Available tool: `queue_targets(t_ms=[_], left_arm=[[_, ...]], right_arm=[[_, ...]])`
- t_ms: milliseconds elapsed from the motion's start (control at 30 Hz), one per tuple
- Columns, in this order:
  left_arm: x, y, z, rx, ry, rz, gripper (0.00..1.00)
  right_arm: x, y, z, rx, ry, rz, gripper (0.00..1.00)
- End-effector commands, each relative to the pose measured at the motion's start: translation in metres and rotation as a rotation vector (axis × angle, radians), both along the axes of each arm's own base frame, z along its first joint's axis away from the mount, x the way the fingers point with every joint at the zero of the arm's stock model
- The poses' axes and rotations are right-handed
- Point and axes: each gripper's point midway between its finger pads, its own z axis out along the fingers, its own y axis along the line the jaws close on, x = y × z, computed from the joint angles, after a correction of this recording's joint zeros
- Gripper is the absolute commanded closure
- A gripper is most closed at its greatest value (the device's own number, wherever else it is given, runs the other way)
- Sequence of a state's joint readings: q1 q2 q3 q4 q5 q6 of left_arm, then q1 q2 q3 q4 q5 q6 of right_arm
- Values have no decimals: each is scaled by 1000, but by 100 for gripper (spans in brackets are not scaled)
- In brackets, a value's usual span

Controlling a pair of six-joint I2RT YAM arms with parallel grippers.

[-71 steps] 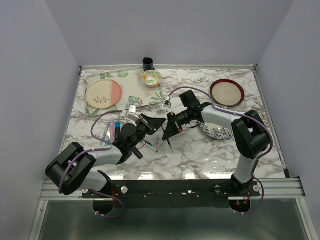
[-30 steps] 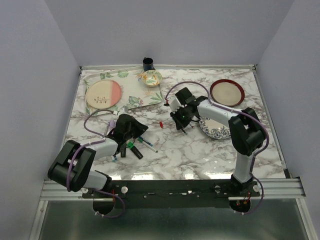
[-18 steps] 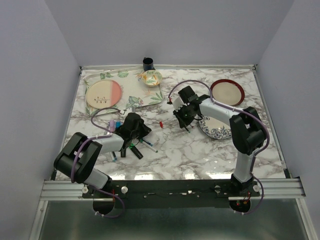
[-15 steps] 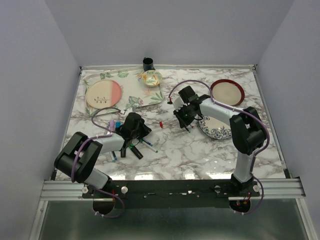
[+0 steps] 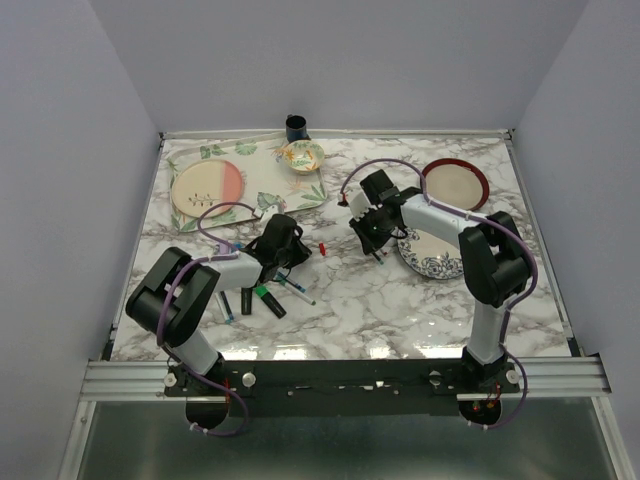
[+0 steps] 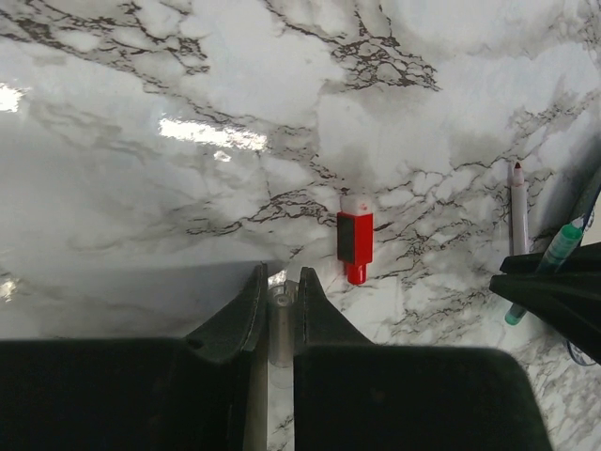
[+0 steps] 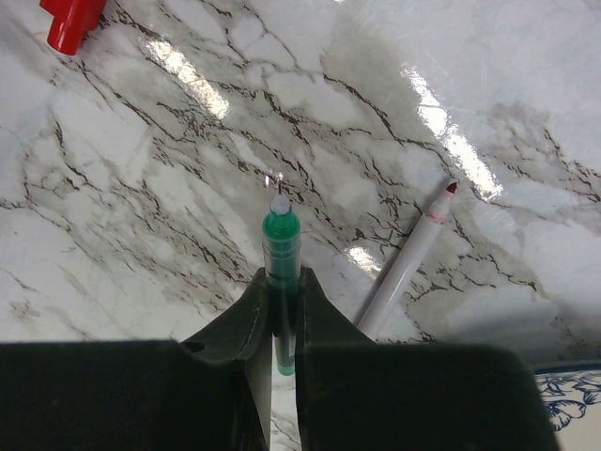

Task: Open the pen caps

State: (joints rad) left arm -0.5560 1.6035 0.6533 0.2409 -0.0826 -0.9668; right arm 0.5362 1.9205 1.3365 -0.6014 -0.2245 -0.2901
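My left gripper (image 5: 292, 250) is shut on a small clear plastic tube (image 6: 280, 324) that shows between its fingertips, low over the marble. A red pen cap (image 6: 355, 246) lies loose just ahead of it, also seen in the top view (image 5: 323, 247) and the right wrist view (image 7: 73, 19). My right gripper (image 5: 373, 238) is shut on a green pen (image 7: 281, 246) whose white tip is bare. That green pen also shows in the left wrist view (image 6: 560, 250). A white pen with a bare red tip (image 7: 406, 268) lies beside it.
Several black highlighters and thin pens (image 5: 262, 295) lie on the near side of the left gripper. A blue patterned plate (image 5: 432, 262) sits right of the right gripper. A red plate (image 5: 454, 184), a pink and cream plate (image 5: 207, 187), a small bowl (image 5: 303, 155) and a dark cup (image 5: 296, 127) stand at the back.
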Motion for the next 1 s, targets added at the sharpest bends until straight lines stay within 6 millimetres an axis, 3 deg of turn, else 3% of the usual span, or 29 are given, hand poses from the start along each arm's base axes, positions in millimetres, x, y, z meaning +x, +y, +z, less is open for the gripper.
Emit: queue_targets(t_ms=[0,400,667,967], left_arm=[[-4,0,-19,76,52,-24,85],[-6,-5,-25,82,66,-42,70],[-7,-5,-25,81,68,-46,64],[-7,6,-16,110,43,-20,57]], right_arm=[[7,-7,-3,-34,0,-14,82],[15,-18,-5,-81,-30,-39,72],[18,-20,0,-82,-45,-42,71],[18,-14,27,-25,-94,-18,70]])
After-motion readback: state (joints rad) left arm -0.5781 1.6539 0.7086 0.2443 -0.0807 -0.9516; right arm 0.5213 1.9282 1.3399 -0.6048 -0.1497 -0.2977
